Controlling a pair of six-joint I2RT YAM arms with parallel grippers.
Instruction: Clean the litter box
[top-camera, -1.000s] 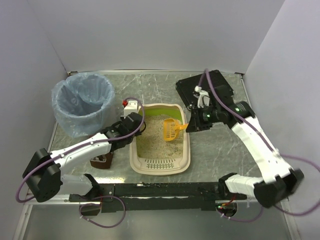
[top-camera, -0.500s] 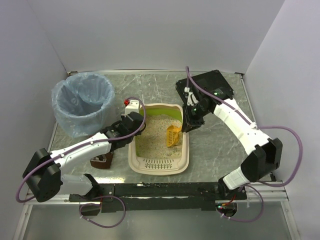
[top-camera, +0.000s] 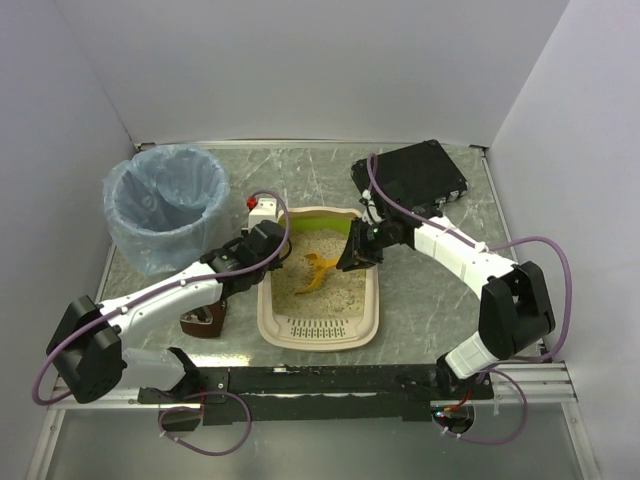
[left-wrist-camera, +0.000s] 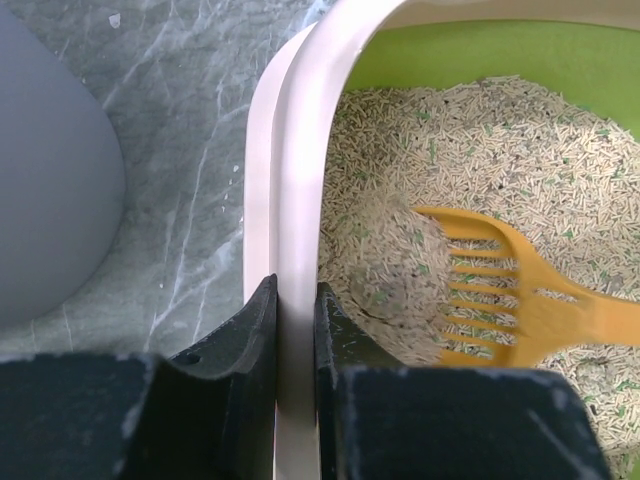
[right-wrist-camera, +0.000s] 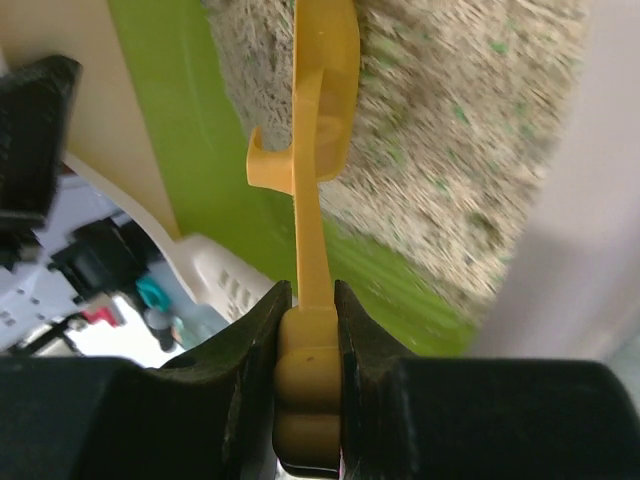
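Watching the overhead feed, I see the litter box (top-camera: 320, 342) near the middle of the table (top-camera: 300, 165), its slotted grille end toward the arm bases and its lime-green inner wall at the far end. The left gripper (left-wrist-camera: 297, 292) is pressed onto the box's left rim, one finger outside the wall and one inside, with the beige plastic pinched between them. The right gripper (right-wrist-camera: 308, 300) is clamped on the handle of an orange scoop (top-camera: 315, 272). Its arm reaches over the box's far right corner. On the left wrist feed the scoop's slotted head lies on the sandy granules, and a rounded mound of litter (left-wrist-camera: 395, 275) sits against its tip, close to the left wall. The right wrist view is blurred over the granules, though the handle between the fingers is plain enough. A round bin with a blue bag (top-camera: 165, 205) stands on the table to the left of the box, well apart from it. A black case (top-camera: 410, 172) lies beyond the far right corner. The small white block just beside the box's far left corner is part of the left arm's wrist.
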